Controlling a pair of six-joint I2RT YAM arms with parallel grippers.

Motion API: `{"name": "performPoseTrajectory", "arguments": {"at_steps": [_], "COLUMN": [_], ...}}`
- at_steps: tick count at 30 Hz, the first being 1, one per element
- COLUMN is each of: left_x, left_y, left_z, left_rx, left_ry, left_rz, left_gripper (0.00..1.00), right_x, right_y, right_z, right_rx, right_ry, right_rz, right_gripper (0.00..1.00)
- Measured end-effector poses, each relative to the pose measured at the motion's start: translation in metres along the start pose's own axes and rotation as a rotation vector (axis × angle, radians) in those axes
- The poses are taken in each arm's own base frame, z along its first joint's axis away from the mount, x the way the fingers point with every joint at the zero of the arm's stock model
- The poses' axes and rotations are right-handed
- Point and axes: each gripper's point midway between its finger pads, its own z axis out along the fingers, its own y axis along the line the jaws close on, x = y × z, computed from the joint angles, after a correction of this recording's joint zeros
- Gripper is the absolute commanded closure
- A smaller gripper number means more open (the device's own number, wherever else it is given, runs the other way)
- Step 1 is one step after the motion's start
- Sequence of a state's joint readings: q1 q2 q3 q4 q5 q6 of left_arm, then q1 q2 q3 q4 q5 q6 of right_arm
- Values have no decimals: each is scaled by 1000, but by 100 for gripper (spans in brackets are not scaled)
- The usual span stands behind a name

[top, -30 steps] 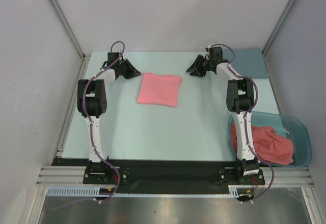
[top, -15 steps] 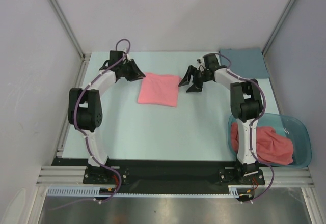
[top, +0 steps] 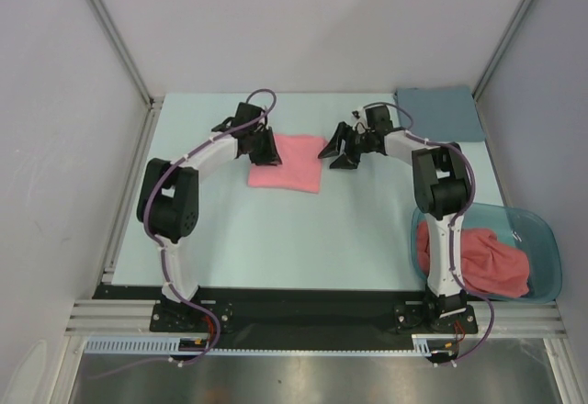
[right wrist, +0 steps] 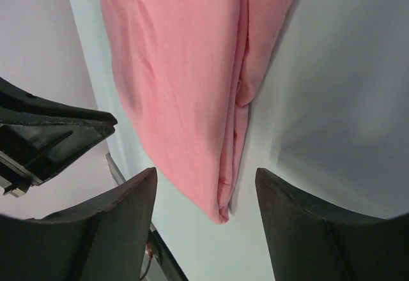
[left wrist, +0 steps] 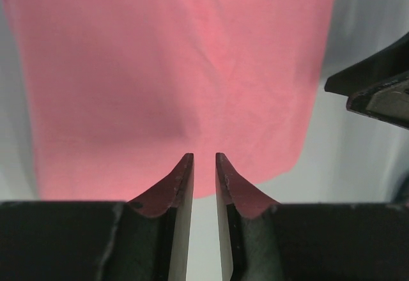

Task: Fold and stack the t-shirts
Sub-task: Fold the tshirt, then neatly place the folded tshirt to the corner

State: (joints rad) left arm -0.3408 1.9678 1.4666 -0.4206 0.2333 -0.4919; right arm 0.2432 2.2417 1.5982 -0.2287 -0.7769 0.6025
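The pale tabletop is carrying everything, and only the top view is showing it whole. At its near right corner a teal tub is standing, just beside the right arm's base. It is holding crumpled t-shirts of salmon pink, which are lying in a loose heap on its bottom; how many they are, I cannot tell. This tub is appearing in the top view alone. Toward the far middle of the tabletop a folded t-shirt is lying flat as a neat rectangle. The right wrist view is giving more of it: its stacked layers are showing along one edge. The left wrist view is showing only its smooth upper face. A grey-blue cloth is lying at the far right corner, well apart from the folded t-shirt. The left claw is hanging over the left edge of that t-shirt; in its own view the fingers are standing almost together with a thin slit, and no fabric is showing in it. The right claw is hovering just beside the right edge, and its own view is showing the fingers wide apart.
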Motion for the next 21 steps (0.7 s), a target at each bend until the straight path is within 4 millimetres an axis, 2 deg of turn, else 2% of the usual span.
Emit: {"name": "performPoseTrajectory", "arguments": {"at_steps": [4,10,15,21], "left_x": [-5,-20,-8,1], "left_y": [14,21,35,43], "left_z": [-5,-7,6,15], "left_rx": [-58,-91,-136,-158], "left_ry": [-2,-30,9,42], "left_rz": [5,3,-8,-16], "left_gripper": [75,75,75,75], "right_x": [6,11,14,19], "right_y": [-7,-13,-9,6], "right_z": [7,12,21,50], "right_rx": [-4,-5,6,-35], "right_ry": [11,27,25,28], "right_rz": [13,55,95,109], "right_gripper": [36,39,39,46]}}
